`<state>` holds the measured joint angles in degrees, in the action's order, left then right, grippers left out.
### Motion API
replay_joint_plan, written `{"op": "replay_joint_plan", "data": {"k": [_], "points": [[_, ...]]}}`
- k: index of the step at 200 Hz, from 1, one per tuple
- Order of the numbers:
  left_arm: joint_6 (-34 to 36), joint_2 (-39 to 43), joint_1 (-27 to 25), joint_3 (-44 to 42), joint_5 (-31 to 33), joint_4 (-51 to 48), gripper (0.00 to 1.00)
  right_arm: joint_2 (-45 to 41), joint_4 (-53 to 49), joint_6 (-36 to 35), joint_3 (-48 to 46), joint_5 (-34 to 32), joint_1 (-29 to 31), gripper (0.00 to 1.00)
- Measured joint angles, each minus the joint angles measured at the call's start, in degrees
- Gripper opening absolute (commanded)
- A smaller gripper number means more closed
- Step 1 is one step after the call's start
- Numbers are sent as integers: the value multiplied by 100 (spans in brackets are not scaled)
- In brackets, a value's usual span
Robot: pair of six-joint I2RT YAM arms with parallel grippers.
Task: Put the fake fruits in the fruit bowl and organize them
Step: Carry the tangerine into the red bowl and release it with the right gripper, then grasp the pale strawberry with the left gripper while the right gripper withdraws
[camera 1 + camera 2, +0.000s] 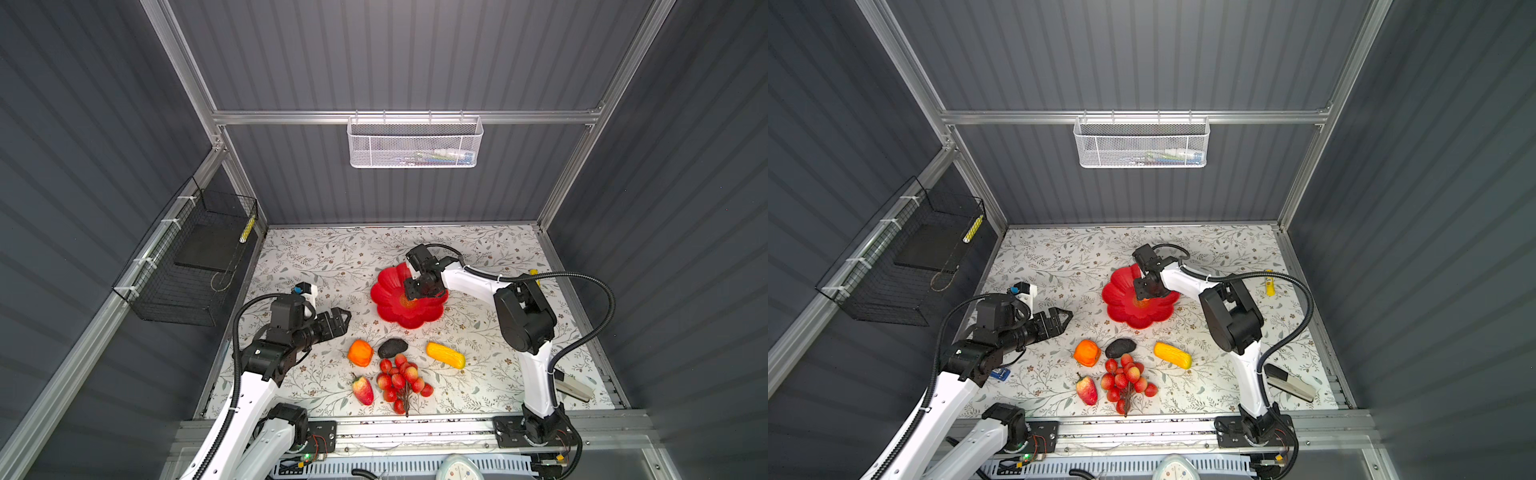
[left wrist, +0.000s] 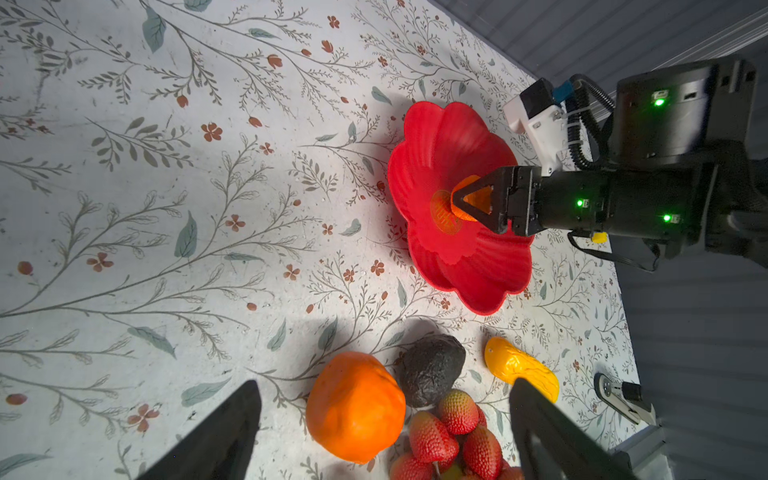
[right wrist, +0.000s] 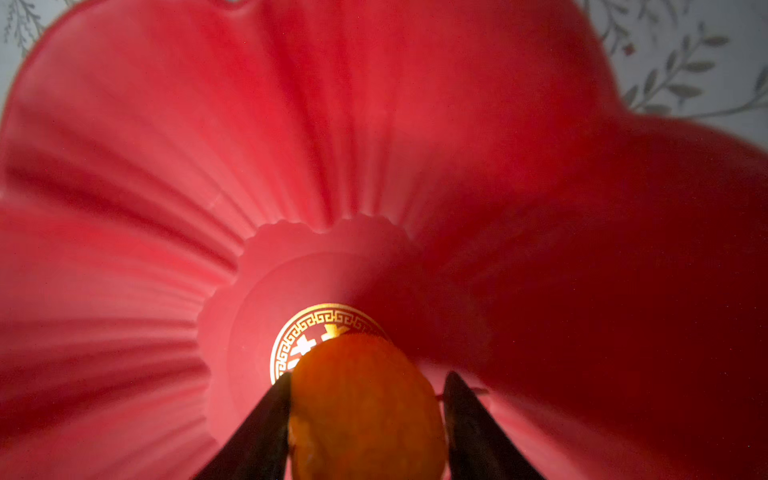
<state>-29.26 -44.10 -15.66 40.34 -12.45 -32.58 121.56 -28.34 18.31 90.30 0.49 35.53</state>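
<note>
Gleaming red fruit bowl (image 1: pixel 386 299) — scalloped, gold-centred

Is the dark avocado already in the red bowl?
No, the avocado lies on the table, outside the fruit bowl, beside the berries.

Red bowl (image 1: pixel 386 291), floral-print tabletop (image 1: pixel 332 257), dark avocado (image 1: pixel 392 348)

The left arm (image 1: pixel 255 399) and the right arm (image 1: pixel 536 374) both have smooth white links and black round joint housings (image 1: pixel 525 320). A black ribbed cable (image 1: pixel 573 273) runs along each one. The right gripper (image 2: pixel 455 202) has black fingers (image 2: pixel 498 183) shaped like hollow triangles (small green lights (image 2: pixel 658 101) glow on the body behind).
</note>
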Motion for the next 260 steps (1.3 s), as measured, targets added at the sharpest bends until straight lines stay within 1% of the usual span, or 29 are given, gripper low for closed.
{"op": "replay_joint_plan", "data": {"k": [34,54,67,85,106,137,179,197,215,260], "points": [[2,-393,-142,-11,4,267,93,-85,-11,24,46,-17,-55,69],[4,-636,-396,-9,127,326,92,-466,57,87,-48,26,-162,74],[2,-752,-693,15,358,306,91,-955,216,131,-286,26,-245,77],[-79,-859,-1231,120,776,216,89,-1591,313,210,-415,114,-393,78],[-256,-879,-1961,254,1364,94,89,-1891,470,201,-304,179,-529,78],[-605,-723,-2911,284,2013,-188,87,-1582,485,168,-223,363,-549,78],[-1305,-424,-3864,254,2621,-970,86,-914,365,155,-343,472,-407,79],[-1580,-278,-4151,136,2765,-1189,86,-743,289,85,-326,431,-291,82],[-1781,-258,-4367,-57,2811,-1239,86,-490,138,-50,-111,284,-146,85],[-2100,-758,-4920,-503,2833,-1047,84,-9,-90,-234,210,24,13,89]]}}
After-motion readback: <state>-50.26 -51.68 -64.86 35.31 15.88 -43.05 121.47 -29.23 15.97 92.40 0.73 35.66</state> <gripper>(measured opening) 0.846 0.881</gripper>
